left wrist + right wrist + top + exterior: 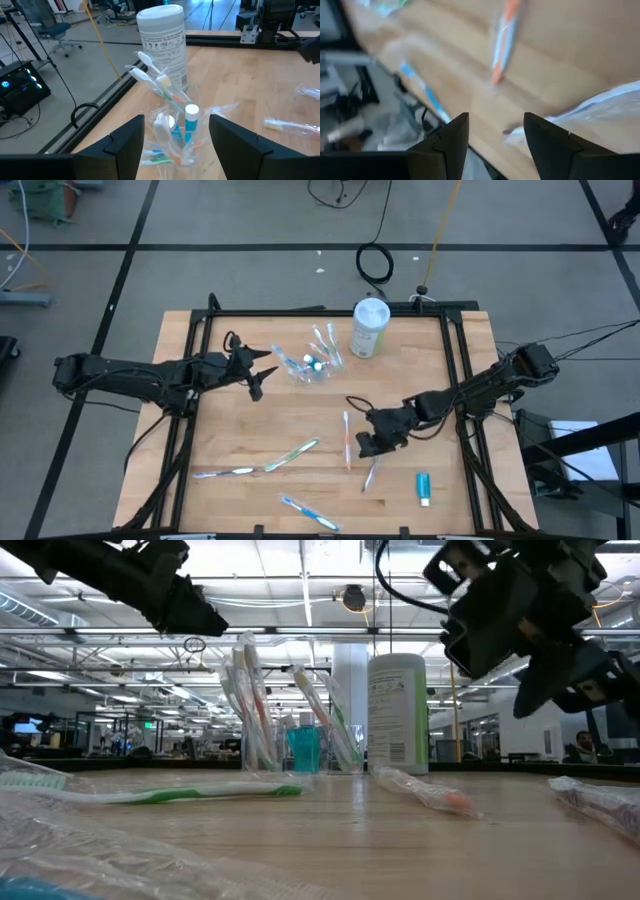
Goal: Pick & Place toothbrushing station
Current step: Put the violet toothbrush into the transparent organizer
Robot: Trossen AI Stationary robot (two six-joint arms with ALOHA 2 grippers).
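One cup (pixel 312 366) of brushes; five loose brushes and one tube (pixel 424 487) on counter (pixel 250 430). Left hand (pixel 262 373) open beside cup; right hand (pixel 372 442) open over purple-and-white brush.

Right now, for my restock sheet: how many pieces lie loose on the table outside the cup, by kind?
Loose toothbrushes: 5
Loose toothpaste tubes: 1
Total: 6

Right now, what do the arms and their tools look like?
Both arms are matte black, jointed, with black cables trailing off each base. The left tool and right tool are dark and two-fingered; the wrist views show broad, angular, wedge-shaped black fingers. No markings are visible on either.
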